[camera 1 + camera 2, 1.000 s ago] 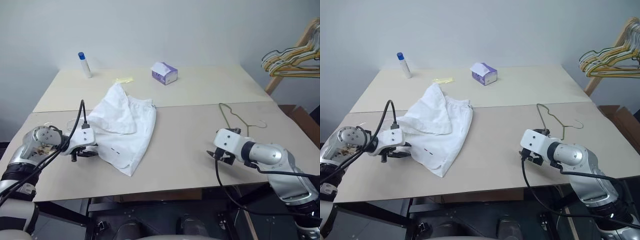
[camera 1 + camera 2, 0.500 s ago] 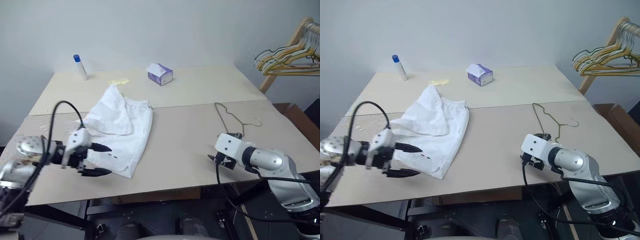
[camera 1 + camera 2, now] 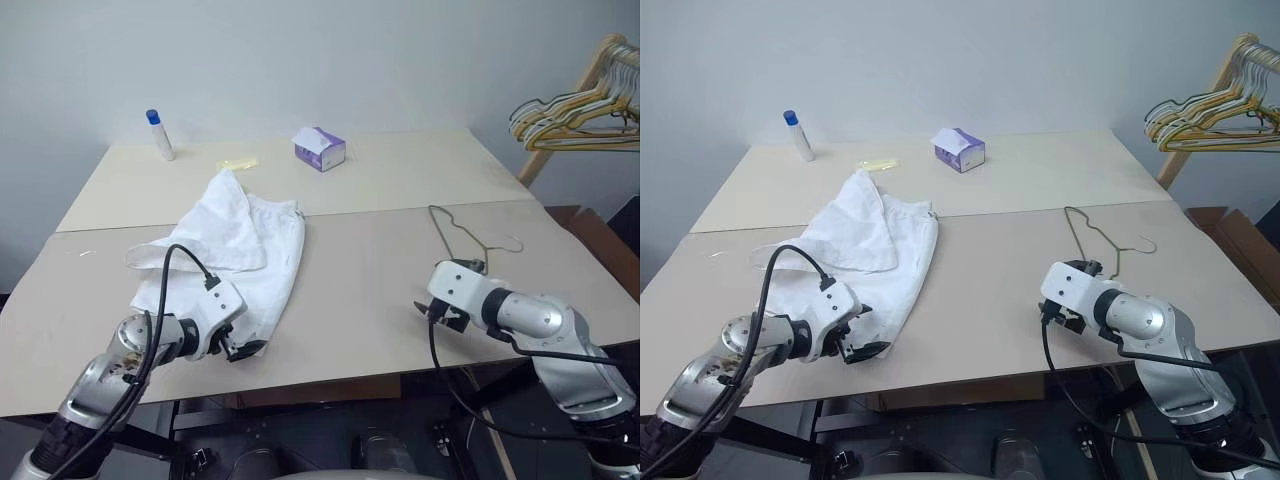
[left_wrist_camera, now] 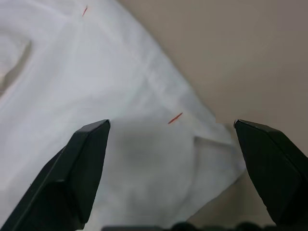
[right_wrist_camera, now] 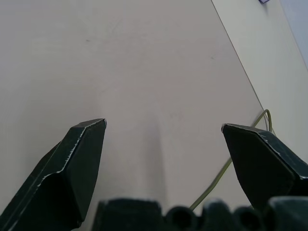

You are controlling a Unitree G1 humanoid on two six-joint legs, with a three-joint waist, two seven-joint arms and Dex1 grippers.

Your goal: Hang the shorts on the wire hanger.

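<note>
The pale beige flat worktop (image 3: 400, 290) carries all items. The white thin-fabric shorts (image 3: 235, 250) lie crumpled on its left half, one part folded over the rest, the near hem corner reaching toward the front edge; this loose, bunched lie suggests they are not yet arranged for hanging. The left hand (image 3: 243, 340) sits at that near hem corner, fingers spread wide and holding nothing; in the left wrist view the fabric with its small red marks lies directly between the black fingers (image 4: 82, 168), a position that appears suited to a pinch on the hem. The right hand (image 3: 1058, 312) waits over bare worktop, fingers also wide and empty, just short of the thin olive-green wire hanger (image 3: 462, 238) with silvery hook, which lies flat on the right half, well apart from the shorts. Compared with a second ago, the left hand has swung in from the shorts' outer left edge to the near corner and has opened from partly closed to wide. The right hand, shorts and hanger are unchanged.
</note>
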